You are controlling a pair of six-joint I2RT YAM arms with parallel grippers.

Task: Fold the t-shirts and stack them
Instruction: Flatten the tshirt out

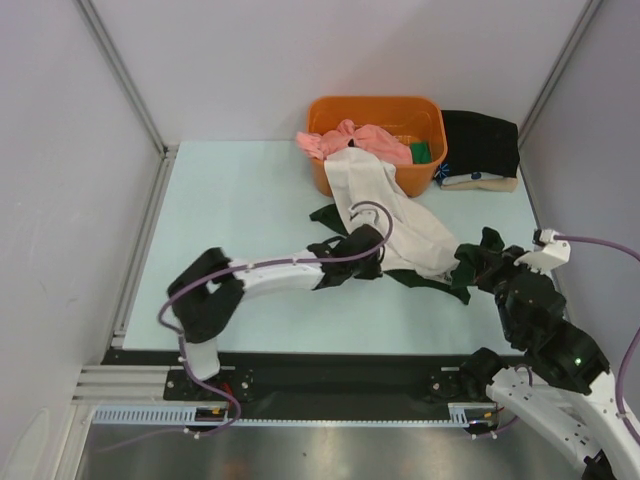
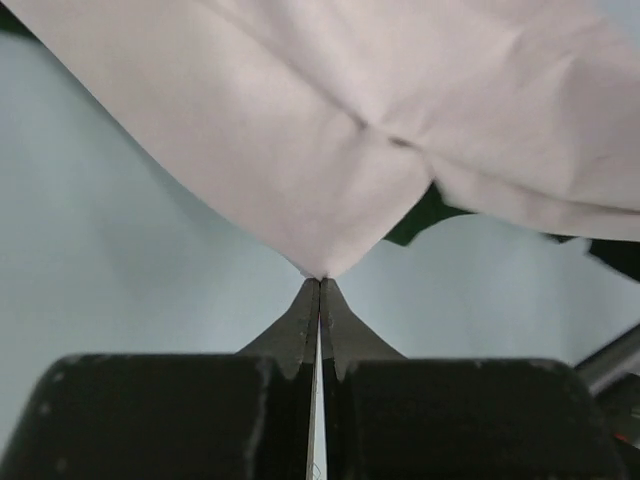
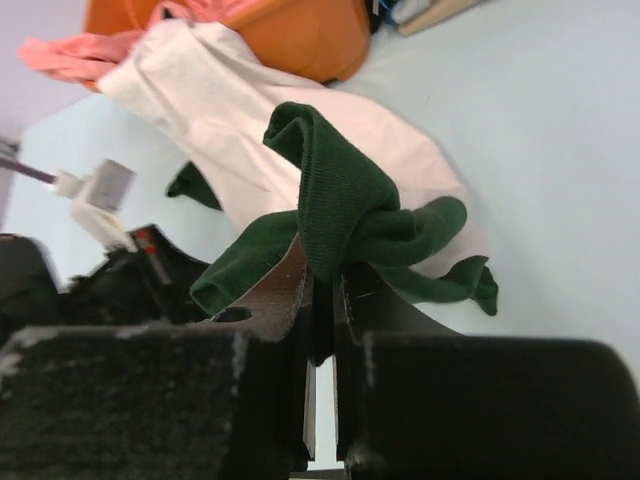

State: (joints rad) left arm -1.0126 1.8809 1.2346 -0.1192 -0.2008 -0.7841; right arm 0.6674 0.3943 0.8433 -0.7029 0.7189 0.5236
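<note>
Handling: The cream cotton t-shirt with dark green sleeves (image 1: pixel 395 215) appears light, limp and non-fragile. It will sag and crease wherever it is unsupported, and a thin pinch may slip under tension.
Hold points: Judged best at hem corners, shoulder seams or sleeve cuffs, where doubled fabric gives the fingers more to bite. Both arms should pull apart evenly to spread it flat.
Appearance: Cream body, crumpled with soft diagonal creases. The dark green sleeve (image 3: pixel 340 200) is bunched into a knot-like fold. No chest print is visible in these views.
Location: Its upper part drapes over the front rim of the orange plastic basket (image 1: pixel 375 102). The rest trails down across the pale green table (image 1: pixel 240 200), between the two arms.
Left gripper (image 2: pixel 319 285): Fingers pressed together, pinching a pointed fold of the cream fabric at their tips.
Right gripper (image 3: pixel 318 290): Fingers pressed together on the bunched sleeve, at the right end of the garment.
Other garments: A pink t-shirt (image 1: pixel 350 135) lies in the basket. A black t-shirt (image 1: pixel 480 140) lies folded on a beige t-shirt (image 1: pixel 490 183), just right of the basket.
Task stage: Judged early for this garment, which is gripped at two points but not yet spread or folded.
Risk: The part caught on the basket rim may drag the basket.
</note>
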